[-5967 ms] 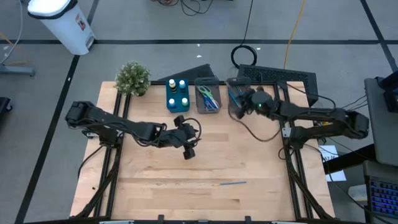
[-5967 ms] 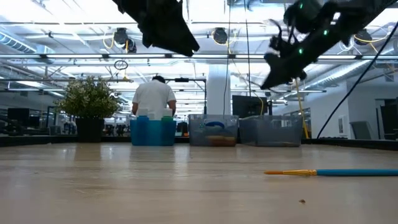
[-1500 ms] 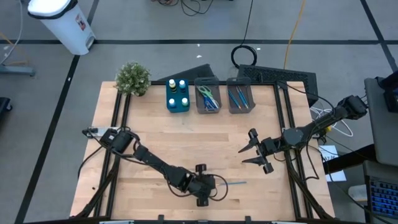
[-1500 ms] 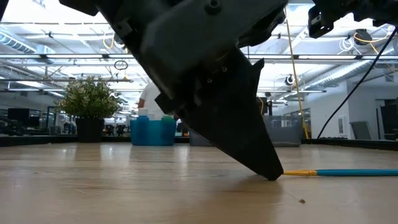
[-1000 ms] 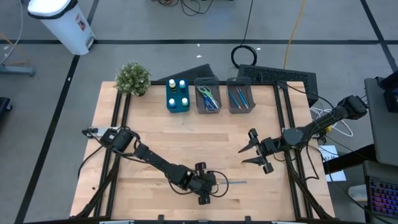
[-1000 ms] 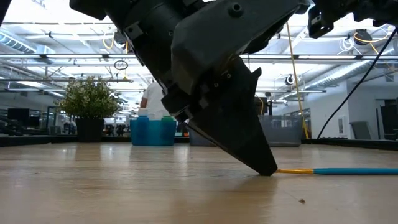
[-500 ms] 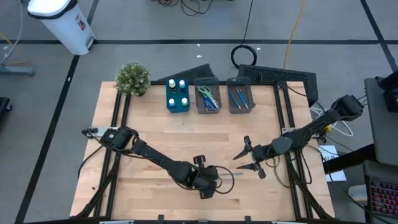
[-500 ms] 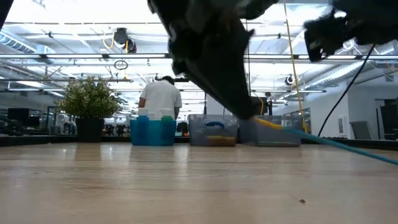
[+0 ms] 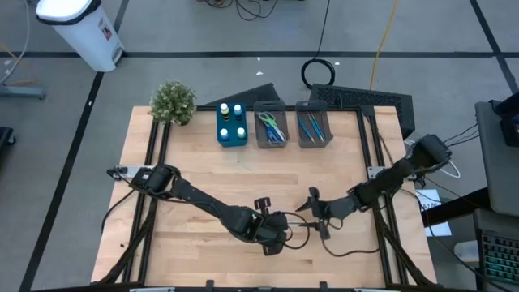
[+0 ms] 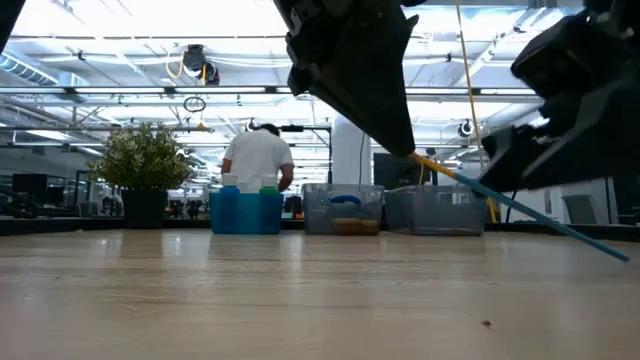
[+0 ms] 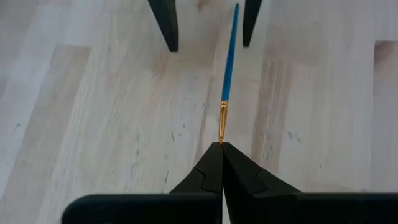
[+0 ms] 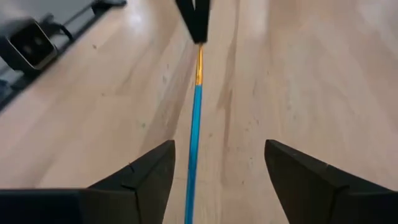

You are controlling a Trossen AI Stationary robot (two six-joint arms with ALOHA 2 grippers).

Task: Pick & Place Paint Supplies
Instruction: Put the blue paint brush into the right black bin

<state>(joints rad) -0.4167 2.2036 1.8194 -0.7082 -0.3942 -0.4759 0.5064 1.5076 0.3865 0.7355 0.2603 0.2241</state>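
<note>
A thin brush with a blue handle (image 11: 230, 56) and a gold ferrule (image 10: 432, 165) hangs above the table's near middle. My left gripper (image 11: 221, 148) is shut on its bristle end. From there the brush slants down toward the table's right, its handle tip (image 10: 620, 255) lowest. My right gripper (image 12: 217, 165) is open at the far end of the brush. Its two fingers (image 11: 165, 25) stand on either side of the blue handle (image 12: 194, 124) without touching it. In the high view the left gripper (image 9: 280, 231) and the right gripper (image 9: 315, 214) face each other. My left gripper pinches the brush's bristle end between its two fingertips, just past the gold ferrule (image 11: 222, 124); the bristles are hidden between the fingers. The fingers slant down from the table's left, roughly in line with the brush. The brush is lifted clear and tilts handle-down.
At the table's far edge stand a blue bin with bottles (image 9: 232, 124), a grey bin with scissors (image 9: 271, 127), a grey bin with brushes (image 9: 312, 127) and a small plant (image 9: 173, 102). A person (image 10: 258, 158) stands in the room behind. Bare wood lies around both grippers.
My left gripper has risen from the table with the brush. The brush lay flat on the wood and now hangs clear, tilted handle-down. My right gripper has come down and toward the table's near edge, so that its fingers now stand around the handle.
</note>
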